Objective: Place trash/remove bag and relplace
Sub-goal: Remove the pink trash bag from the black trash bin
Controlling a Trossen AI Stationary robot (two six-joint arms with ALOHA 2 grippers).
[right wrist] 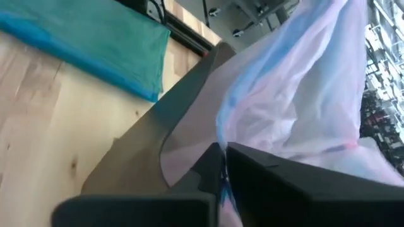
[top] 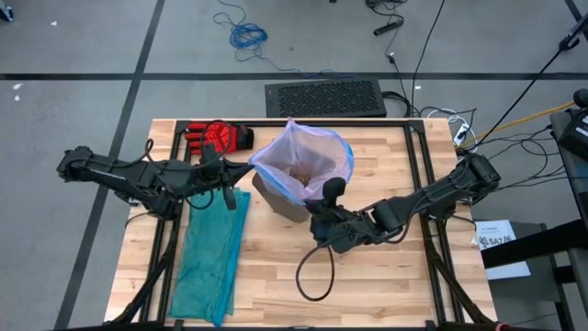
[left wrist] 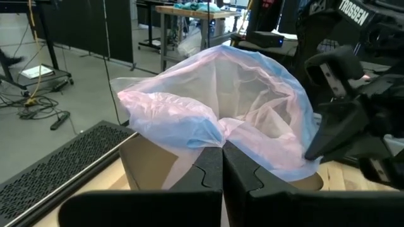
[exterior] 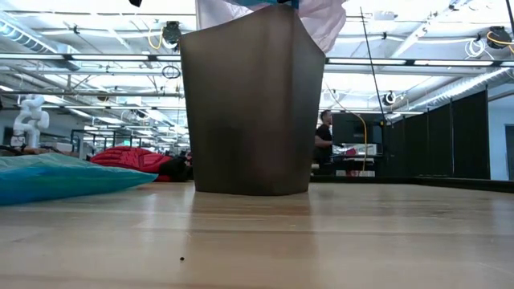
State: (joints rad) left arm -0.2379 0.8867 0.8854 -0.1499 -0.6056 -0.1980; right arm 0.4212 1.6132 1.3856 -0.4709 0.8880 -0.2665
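Note:
A dark grey bin stands upright on the table. The pale pink-white bag with a blue rim rises out of its mouth, spread open. Brown trash shows dimly inside the bag. My left gripper is at the bag's left rim, shut on it. My right gripper is at the near right rim, also shut on it. In the low view the bag's top shows above the bin; both grippers are out of that picture. My left gripper pinches a gathered fold of the bag's rim between its two fingers, coming nearly level from the table's left. The rim is raised above the bin's mouth and the film bunches at the fingers. My right gripper pinches the bag's rim on the near right side between its two fingers, slanting in from the table's right and near side. The film stands above the bin's edge; its lower part stays inside the bin.
A teal-green plastic bag lies flat on the table's left part. A red glove lies near the far left corner. A black cable loop hangs from my right arm. People and benches show in the room beyond.

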